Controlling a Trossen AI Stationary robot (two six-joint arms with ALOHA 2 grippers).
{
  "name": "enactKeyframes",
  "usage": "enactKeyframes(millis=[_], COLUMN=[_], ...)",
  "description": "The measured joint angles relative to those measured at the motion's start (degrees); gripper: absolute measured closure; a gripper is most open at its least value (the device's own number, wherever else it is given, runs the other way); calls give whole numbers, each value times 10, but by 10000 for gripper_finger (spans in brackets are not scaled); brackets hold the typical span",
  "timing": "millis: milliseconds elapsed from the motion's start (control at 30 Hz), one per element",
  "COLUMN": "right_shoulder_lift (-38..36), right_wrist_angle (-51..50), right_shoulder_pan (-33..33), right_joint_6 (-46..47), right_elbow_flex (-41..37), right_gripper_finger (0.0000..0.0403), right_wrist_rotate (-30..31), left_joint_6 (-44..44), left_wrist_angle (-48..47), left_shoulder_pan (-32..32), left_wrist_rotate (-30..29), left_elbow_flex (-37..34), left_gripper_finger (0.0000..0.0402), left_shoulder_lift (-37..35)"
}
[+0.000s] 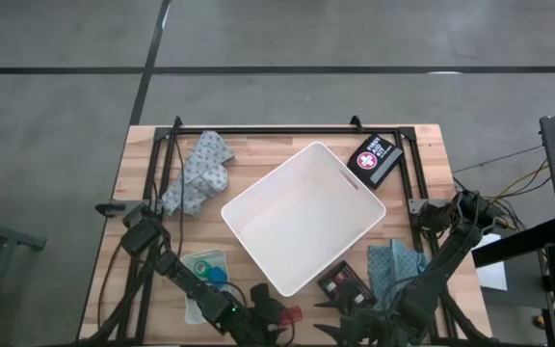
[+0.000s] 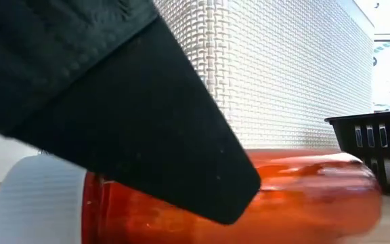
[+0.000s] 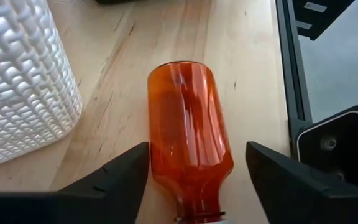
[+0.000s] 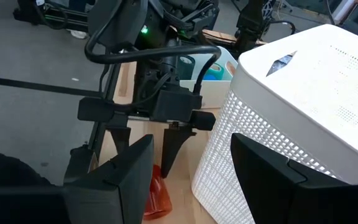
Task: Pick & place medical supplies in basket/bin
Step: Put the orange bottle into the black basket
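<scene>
An orange translucent bottle (image 3: 188,134) with a white ribbed cap (image 2: 39,203) lies on its side on the wooden table, next to the near corner of the white bin (image 1: 302,217). My left gripper (image 3: 197,180) is open and low over the bottle's cap end, with one finger on each side of the bottle. In the low view one of its dark fingers (image 2: 147,135) hides part of the bottle. My right gripper (image 4: 191,180) hangs open above the table near the front edge, right of the bottle, with nothing between its fingers. My left gripper comes slanting down from the left, its fingers lying along the bottle. One finger (image 3: 126,171) stands right at the bottle's side near the shoulder (image 3: 157,155); whether it touches, I cannot tell. The other finger (image 3: 272,168) stands clear.
A small translucent tray (image 1: 205,275) with blue and green items sits front left. Blue patterned packs lie at the far left (image 1: 198,173) and front right (image 1: 398,265). A dark case (image 1: 378,159) lies far right, and a dark flat item (image 1: 340,282) by the bin's near side.
</scene>
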Motion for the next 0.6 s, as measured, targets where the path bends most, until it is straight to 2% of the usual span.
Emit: enactKeyframes(millis=[267,600], right_shoulder_lift=[0,0], right_wrist_angle=[0,0], right_shoulder_pan=[0,0], right_joint_6=[0,0], right_elbow_flex=[0,0], right_gripper_finger=[193,193], right_wrist_rotate=[0,0], left_joint_6=[-2,1], left_wrist_angle=[1,2], left_shoulder_pan=[0,0], left_wrist_rotate=[0,-2], left_elbow_flex=[0,0], left_gripper_finger=[89,78], left_shoulder_lift=[0,-6])
